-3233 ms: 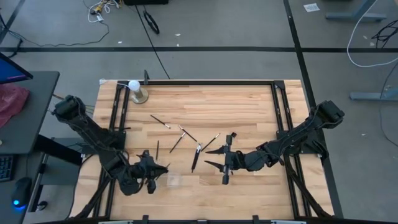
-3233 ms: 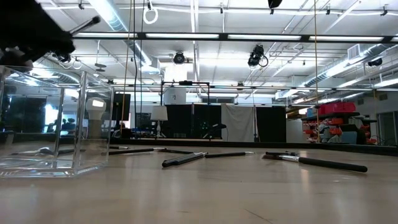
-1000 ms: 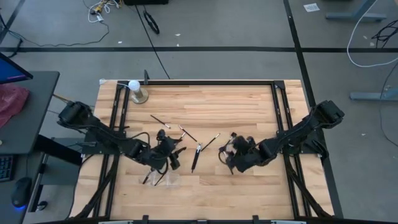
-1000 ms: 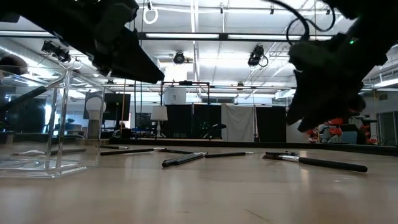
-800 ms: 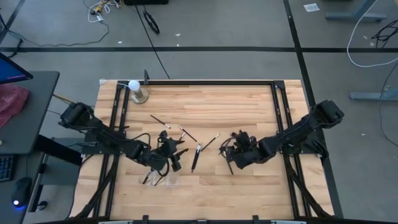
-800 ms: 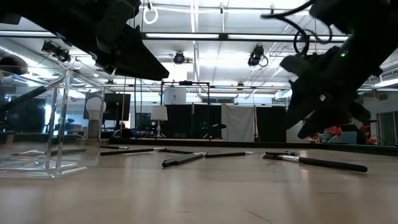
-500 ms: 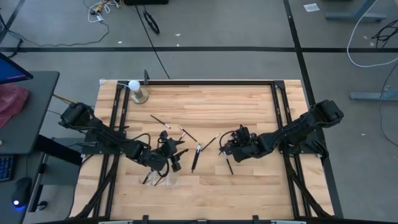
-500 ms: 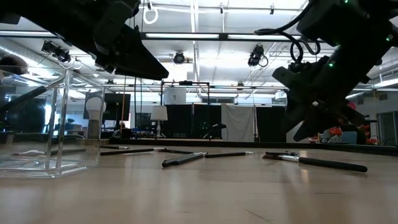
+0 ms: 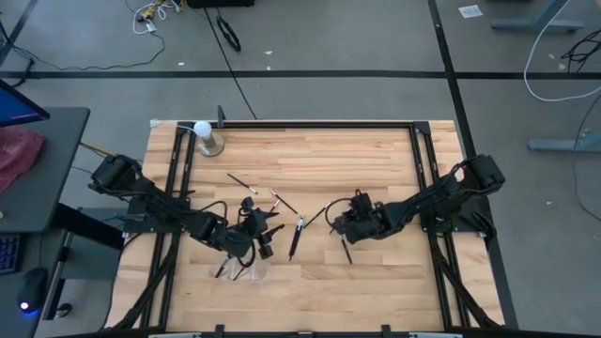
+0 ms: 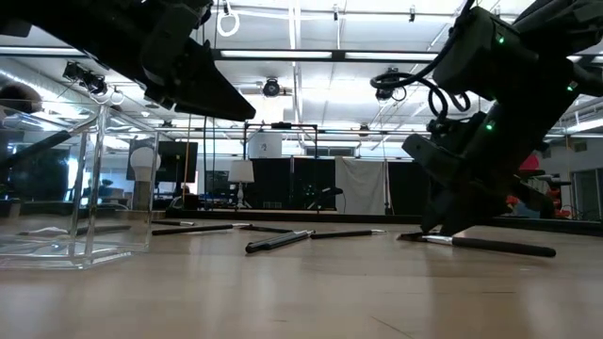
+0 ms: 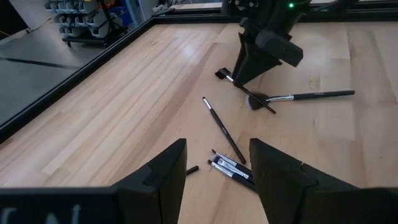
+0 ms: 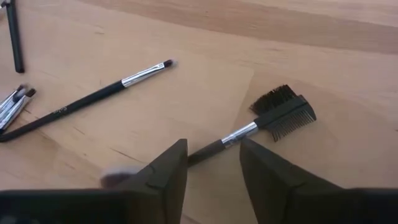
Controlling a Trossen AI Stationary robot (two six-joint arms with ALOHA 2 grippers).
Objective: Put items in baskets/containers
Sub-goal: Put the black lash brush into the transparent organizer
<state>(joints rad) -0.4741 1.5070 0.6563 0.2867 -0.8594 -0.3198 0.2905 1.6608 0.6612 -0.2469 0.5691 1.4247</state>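
Several thin dark makeup brushes lie scattered mid-table, among them a pair (image 9: 297, 235) and a silver-ferruled one (image 12: 134, 78). My right gripper (image 9: 339, 225) is low over a comb-headed brush (image 12: 283, 112). It is open, with a finger on either side of that brush's handle (image 12: 208, 151); I cannot tell whether they touch it. My left gripper (image 9: 262, 235) hangs open and empty above the table, just beyond the clear organizer (image 9: 252, 270). One dark brush (image 10: 38, 151) leans inside the organizer (image 10: 85, 188).
A white ball on a metal stand (image 9: 204, 137) stands at the far left corner. More brushes lie toward the far side (image 9: 241, 182) and in the middle (image 9: 285, 201). A black frame (image 9: 418, 169) borders the tabletop. Bare wood lies far right and near right.
My right gripper has moved toward the table's far edge and a little right. It has also come down from well above the table to just over the comb-headed brush.
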